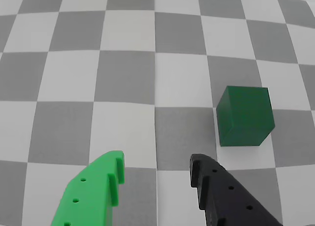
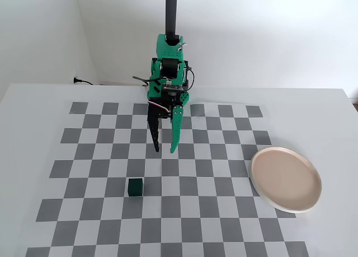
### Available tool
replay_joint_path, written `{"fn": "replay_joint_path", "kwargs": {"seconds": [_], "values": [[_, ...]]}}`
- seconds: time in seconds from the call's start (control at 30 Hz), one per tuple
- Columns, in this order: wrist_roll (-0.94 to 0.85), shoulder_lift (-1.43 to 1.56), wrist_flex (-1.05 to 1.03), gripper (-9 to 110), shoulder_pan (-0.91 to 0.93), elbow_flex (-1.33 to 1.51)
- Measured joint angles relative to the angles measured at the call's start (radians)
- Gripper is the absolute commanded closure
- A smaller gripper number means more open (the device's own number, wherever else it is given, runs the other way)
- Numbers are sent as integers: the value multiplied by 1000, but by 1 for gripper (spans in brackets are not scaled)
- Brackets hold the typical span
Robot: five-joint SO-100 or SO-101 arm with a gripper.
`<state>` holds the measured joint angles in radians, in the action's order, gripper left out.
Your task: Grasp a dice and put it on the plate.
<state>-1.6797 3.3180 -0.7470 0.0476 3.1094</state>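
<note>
In the wrist view my pincer (image 1: pixel 156 169) sits closest to the lens, partly open and holding nothing, one green finger (image 1: pixel 101 186) on the left and one black finger (image 1: pixel 216 186) on the right. Just past the black tip, and offset to the right of the gap, the dice (image 1: pixel 244 116) rests on the checkered tabletop (image 1: pixel 128 73). That offset is my main worry: if I push straight ahead, I judge the black finger strikes the near face and shoves the cube away instead of straddling it. The dice also sits slightly turned to the fingers, so closing on it could twist it out. In the fixed view the plate (image 2: pixel 286 180) lies well apart to the right, so a weak pinch risks dropping the cube during the long carry.
</note>
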Motion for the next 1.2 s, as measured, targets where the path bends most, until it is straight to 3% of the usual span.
{"fn": "replay_joint_path", "kwargs": {"seconds": [0.3, 0.7, 1.2], "values": [[-17, -184, 153, 90, 5, -15], [-9, -830, 325, 88, 141, -408], [-74, -1243, 479, 85, 276, -600]]}}
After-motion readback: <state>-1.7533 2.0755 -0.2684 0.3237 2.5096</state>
